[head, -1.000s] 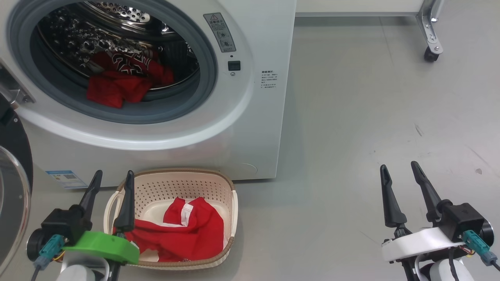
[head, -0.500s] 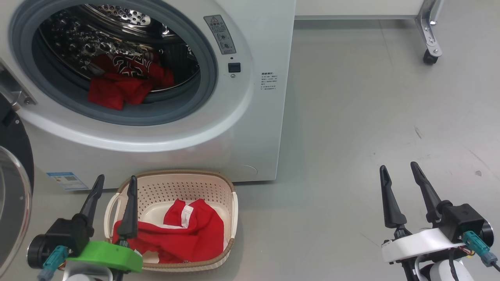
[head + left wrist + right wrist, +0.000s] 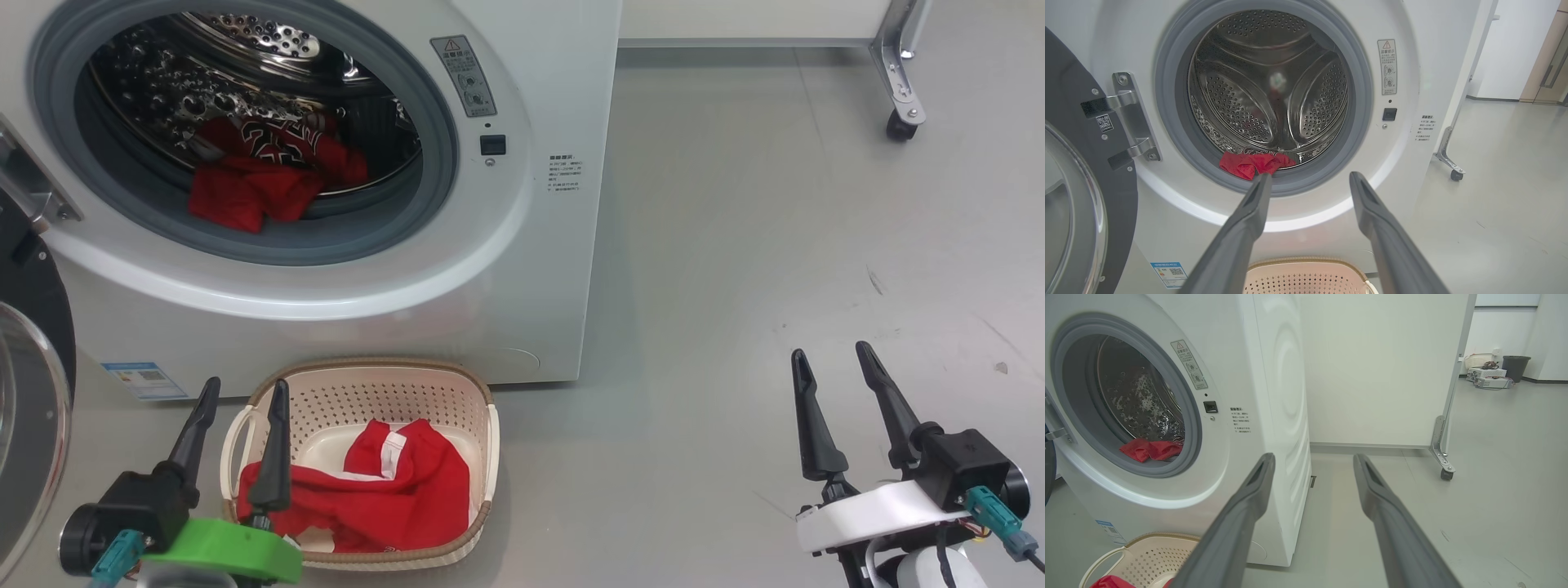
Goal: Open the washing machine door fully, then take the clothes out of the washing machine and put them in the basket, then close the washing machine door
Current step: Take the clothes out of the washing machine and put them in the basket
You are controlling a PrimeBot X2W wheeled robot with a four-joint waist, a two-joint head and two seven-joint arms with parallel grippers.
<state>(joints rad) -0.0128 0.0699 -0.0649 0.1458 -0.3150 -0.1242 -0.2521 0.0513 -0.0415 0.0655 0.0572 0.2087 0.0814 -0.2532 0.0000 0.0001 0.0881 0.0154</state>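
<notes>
Your left gripper (image 3: 247, 382) has drawn back a little toward you since a second ago. The head camera has also shifted slightly, so the whole scene sits a touch lower. Your right gripper (image 3: 824, 351) has barely stirred.

Both pairs of fingers stand spread wide with nothing between them. In the head view the left fingertips stand over the left edge of the basket (image 3: 367, 364), where one red piece (image 3: 408, 490) already lies. From there the remaining clothes (image 3: 261, 175) lie ahead and above, low in the drum just behind the grey gasket (image 3: 441, 163) of the washing machine (image 3: 539, 269). The heap's long axis runs side to side across the opening.

Your left arm is clearly the nearer. The right hangs well apart over the floor (image 3: 735, 245). The washing machine door (image 3: 37, 302) stands swung open at your left.
</notes>
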